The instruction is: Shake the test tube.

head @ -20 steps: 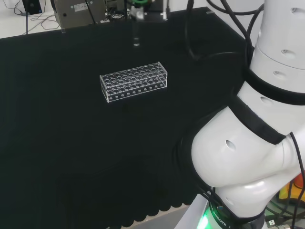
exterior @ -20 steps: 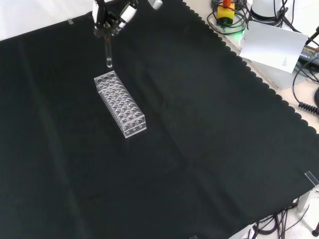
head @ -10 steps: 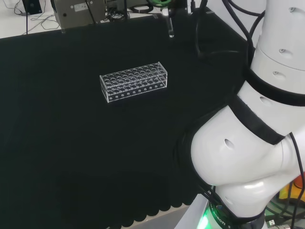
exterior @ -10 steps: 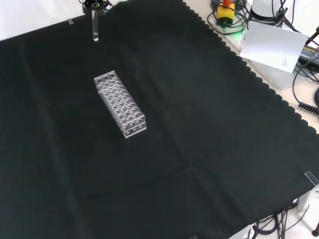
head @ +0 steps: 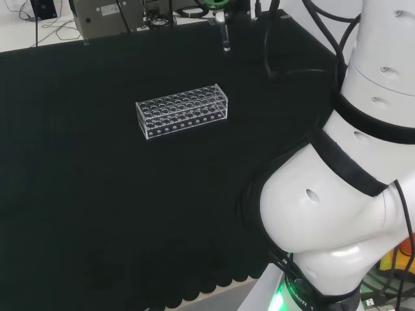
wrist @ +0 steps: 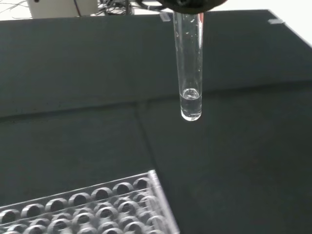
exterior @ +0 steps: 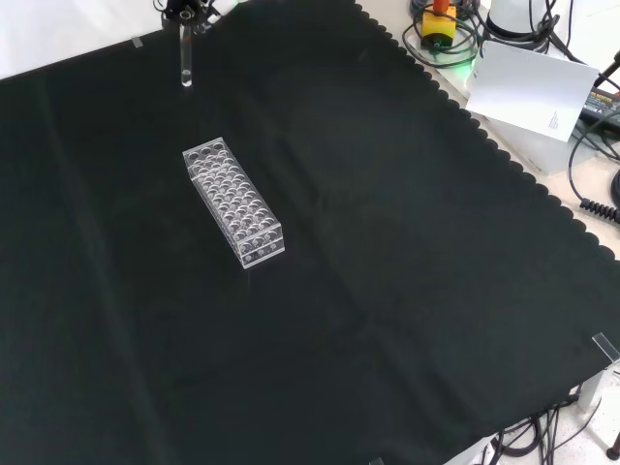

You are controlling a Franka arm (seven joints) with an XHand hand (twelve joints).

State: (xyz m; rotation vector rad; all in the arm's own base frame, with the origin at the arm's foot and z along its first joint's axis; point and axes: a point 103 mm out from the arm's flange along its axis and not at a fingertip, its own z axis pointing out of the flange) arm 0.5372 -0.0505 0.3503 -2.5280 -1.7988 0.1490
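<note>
Head view shows the desk [head: 97, 214] under its black cloth spreading across nearly the whole scene, with the arm's big white links [head: 337, 194] rising at the right. On the cloth, near the middle of the desk, stands a clear plastic tube rack [head: 183, 111], a long block with rows of round holes; no tube can be made out in it. In the front view the same rack [exterior: 233, 201] lies at an angle left of centre, and beyond the cloth's scalloped edge at the upper right sit a white sheet [exterior: 528, 92] and some cables [exterior: 596, 155]. The test tube [head: 225, 35] hangs upright in the air near the far edge of the desk, right of the rack in the head view and clear of it. In the front view the tube [exterior: 185, 58] hangs at the top, above the rack's far end and well apart from it, its rounded bottom pointing down at the cloth. The wrist view brings it close: a slim glass tube [wrist: 188, 63] with a little clear liquid pooled in its rounded bottom, and one corner of the rack [wrist: 97, 204] lying below on the cloth. The robot hand [exterior: 184, 10] grips the tube by its upper end, only its dark fingertips showing at the top edge of the wrist view, closed on the glass.
</note>
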